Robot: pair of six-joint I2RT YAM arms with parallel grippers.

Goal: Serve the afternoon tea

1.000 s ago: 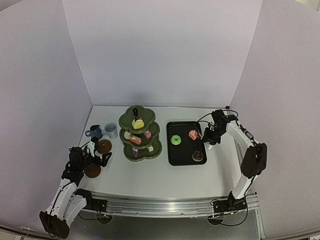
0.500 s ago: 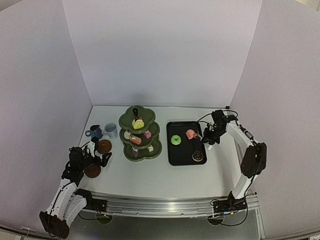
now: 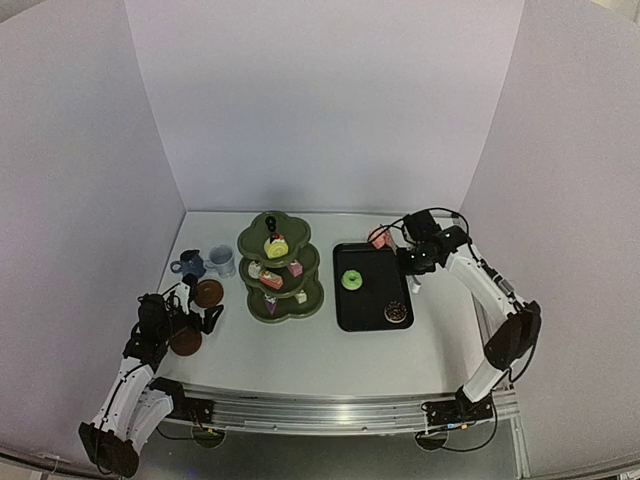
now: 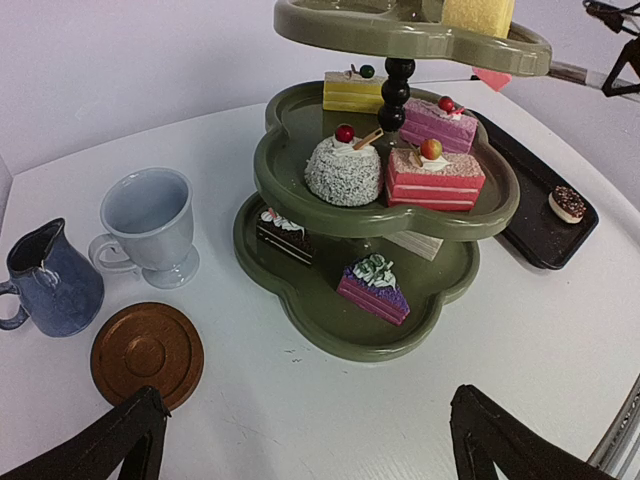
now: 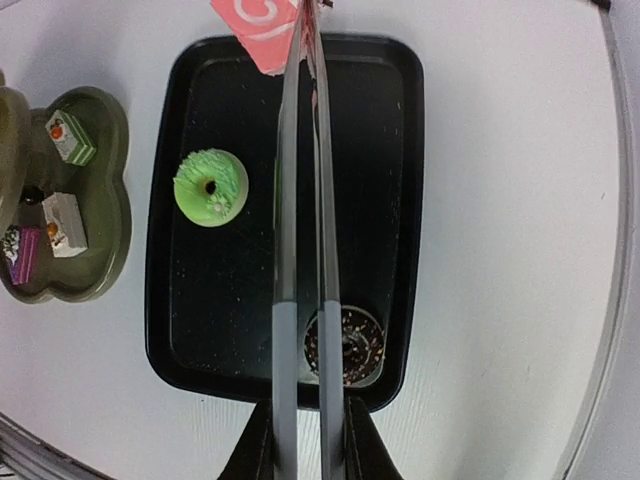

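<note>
The right fingers (image 5: 256, 455) are clenched tight on the metal tongs (image 5: 298, 250). The tongs stick straight out ahead of the fingers. At their far tip they pinch a pink cake (image 5: 262, 22), up in the air over the far end of the black tray (image 5: 395, 150).

A brown doughnut (image 5: 345, 343) with sprinkles lies on the tray just ahead of the right fingers, right under the tongs. A green doughnut (image 5: 211, 187) lies on the tray farther out, to the left of the tongs.

The left fingers (image 4: 130, 435) are spread wide apart and grasp nothing. They hang low over the white surface (image 4: 560, 330). Just ahead of the left one lies a round brown saucer (image 4: 147, 352), flat on the surface. Past it stands a blue jug (image 4: 50, 280), and beside that a white cup (image 4: 148, 225). Another saucer (image 3: 186, 342) lies back beside the left arm.

The green stand (image 4: 310, 330) is ahead of the left fingers, between the two of them. Its middle plate holds a white ball cake (image 4: 338, 170) with a cherry, a red cake (image 4: 432, 175), a pink slice (image 4: 440, 118) and a yellow slice (image 4: 352, 90). The bottom plate holds a purple cake (image 4: 372, 288) and a dark cake (image 4: 285, 232).
</note>
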